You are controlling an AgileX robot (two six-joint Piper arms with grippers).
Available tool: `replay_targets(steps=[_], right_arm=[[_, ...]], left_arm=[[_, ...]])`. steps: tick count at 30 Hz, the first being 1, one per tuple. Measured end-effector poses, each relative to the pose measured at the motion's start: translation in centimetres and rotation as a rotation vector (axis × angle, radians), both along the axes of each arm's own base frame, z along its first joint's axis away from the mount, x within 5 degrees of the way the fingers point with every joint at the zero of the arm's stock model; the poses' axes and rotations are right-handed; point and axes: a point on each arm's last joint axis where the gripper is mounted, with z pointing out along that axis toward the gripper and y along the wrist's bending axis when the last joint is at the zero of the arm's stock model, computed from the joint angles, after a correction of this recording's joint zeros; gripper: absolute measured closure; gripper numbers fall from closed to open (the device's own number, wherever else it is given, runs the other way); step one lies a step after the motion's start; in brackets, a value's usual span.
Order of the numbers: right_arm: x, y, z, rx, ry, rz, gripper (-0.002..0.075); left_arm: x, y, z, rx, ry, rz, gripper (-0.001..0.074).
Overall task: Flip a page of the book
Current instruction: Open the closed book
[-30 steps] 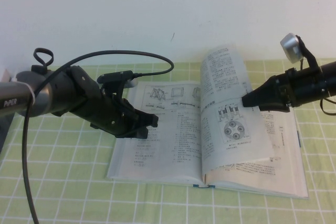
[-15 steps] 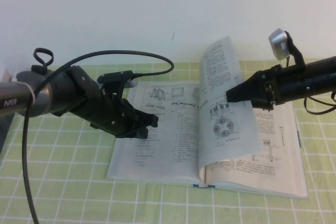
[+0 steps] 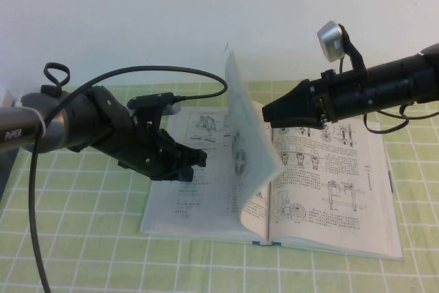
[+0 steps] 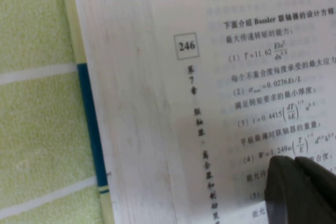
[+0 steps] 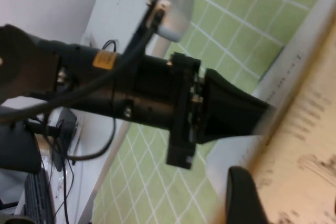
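Left gripper (image 3: 195, 159): rests low on the left-hand leaf of the book, at about nine o'clock from the spine. Its fingers look drawn together on the paper, pinching nothing. In the left wrist view a dark fingertip (image 4: 302, 190) sits right on the printed text.

Book (image 3: 171, 221): lies open and flat on the green checked cloth (image 3: 68, 238), spine running from twelve to six o'clock. The left leaf with frame sketches is pinned under the left gripper.

Page (image 3: 247, 138): stands nearly upright over the spine, blurred, bowed toward the left leaf. Its root is at the spine and its free edge points up at about twelve o'clock. Nothing appears to hold it.

Right-hand leaf (image 3: 336, 190): lies bare, showing machine drawings.

Right gripper (image 3: 271, 113): hangs in the air at about three o'clock from the upright page, just beside it, above the right-hand leaf. Its fingers are spread apart and empty.

Done: the page is lifted off the right side, brought to about the vertical and let go.

Left: the page must fall or be pushed over to nine o'clock and lie flat on the left leaf. I judge the turn at more than half way. The risk is that the page flops back to the right.
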Motion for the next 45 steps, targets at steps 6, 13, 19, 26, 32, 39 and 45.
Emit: replay_targets(steps=[6, 13, 19, 26, 32, 39, 45], right_arm=[[-0.6, 2.8, 0.7, 0.007, -0.027, 0.063, 0.0366], [-0.7, 3.4, 0.8, 0.002, -0.037, 0.064, 0.0366], [-0.9, 3.2, 0.4, -0.043, -0.046, 0.091, 0.0366], [-1.4, 2.6, -0.7, -0.185, -0.054, 0.164, 0.0369], [-1.6, 1.8, -1.8, -0.331, -0.039, 0.199, 0.0431], [-1.7, 0.6, -3.1, -0.527, -0.022, 0.217, 0.0501], [-1.5, 0.0, -3.5, -0.604, -0.034, 0.209, 0.0543]], left_arm=[[0.0, 0.0, 0.0, 0.0, 0.0, -0.003, 0.0737], [0.0, 0.0, 0.0, 0.0, 0.001, -0.005, 0.0737], [0.0, 0.0, 0.0, 0.0, 0.001, -0.005, 0.0737], [-0.1, 0.0, 0.0, 0.003, 0.001, -0.015, 0.0737], [-0.1, 0.0, 0.0, 0.003, 0.001, -0.015, 0.0737], [0.0, 0.0, 0.0, 0.006, -0.005, -0.018, 0.0737], [0.0, 0.0, 0.0, 0.005, -0.007, -0.016, 0.0737]])
